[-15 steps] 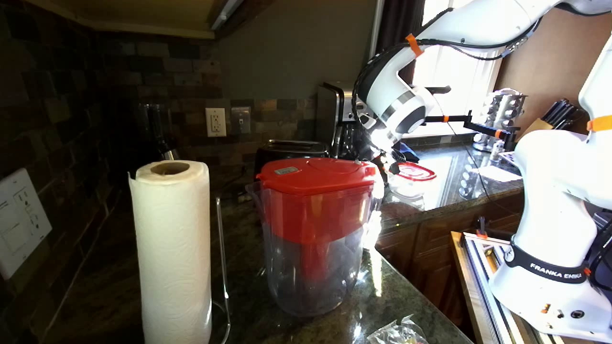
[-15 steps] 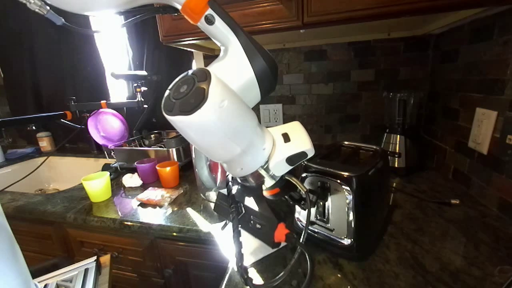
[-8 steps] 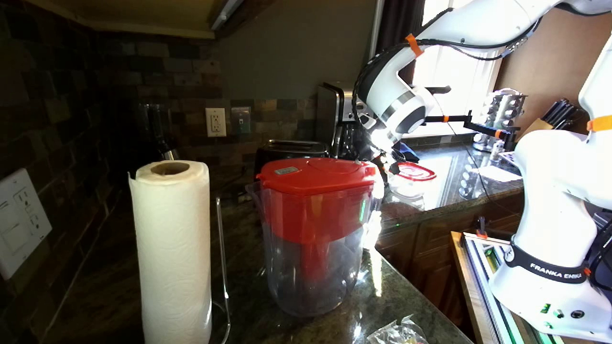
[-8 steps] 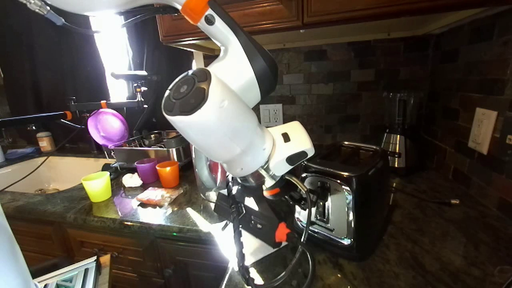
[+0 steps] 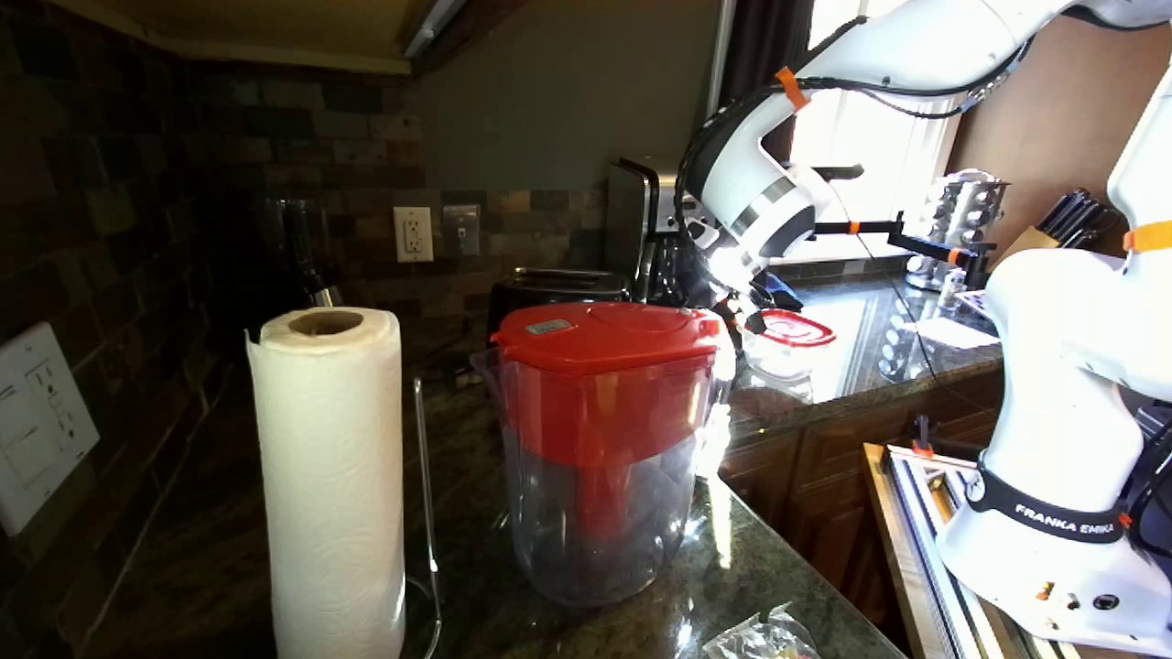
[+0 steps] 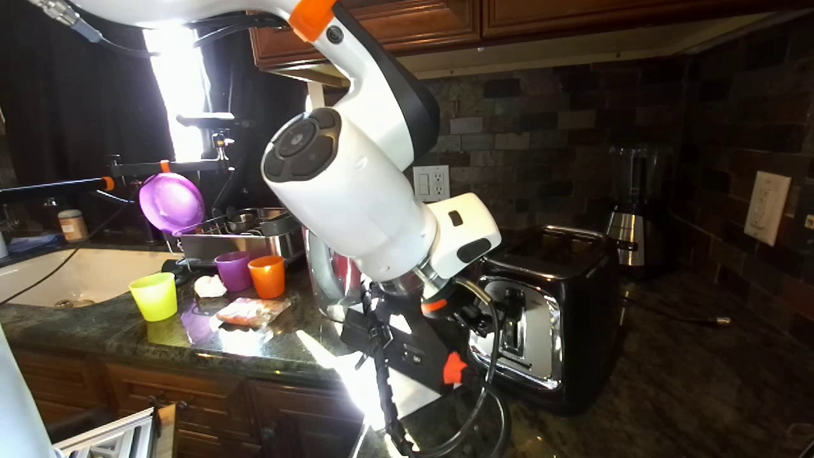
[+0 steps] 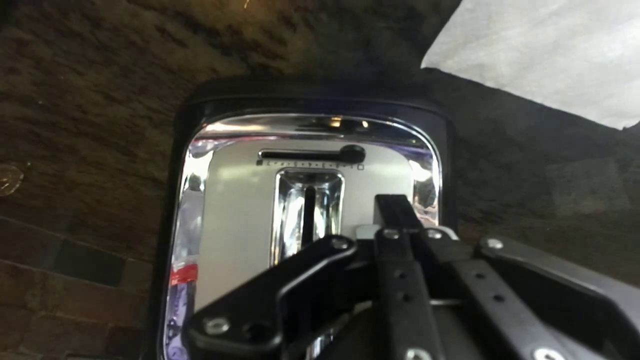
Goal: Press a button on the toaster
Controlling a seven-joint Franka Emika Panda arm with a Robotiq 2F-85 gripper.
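The black toaster [image 6: 585, 318] with a shiny metal front stands on the counter. In an exterior view it is partly hidden behind the red-lidded pitcher [image 5: 558, 286]. The wrist view shows its front panel [image 7: 232, 215] with a browning slider [image 7: 352, 153] and a recessed vertical slot [image 7: 310, 210]. The lower part of the slot is hidden behind the gripper linkage. My gripper [image 7: 397, 212] is shut and empty, its fingertips together in front of the panel, to one side of the slot. I cannot tell whether it touches the panel. The wrist largely hides the gripper in an exterior view [image 6: 477, 315].
The red-lidded pitcher [image 5: 604, 412] and a paper-towel roll [image 5: 334, 485] stand on the counter. Green [image 6: 154, 297], purple [image 6: 234, 271] and orange cups [image 6: 267, 277] stand near the sink [image 6: 76, 280]. A blender [image 6: 629, 222] is behind the toaster. A cable [image 6: 489, 356] hangs from the wrist.
The wrist has shifted and turned very slightly, with the camera mount moving a little toward the toaster. The toaster and other objects have not moved.
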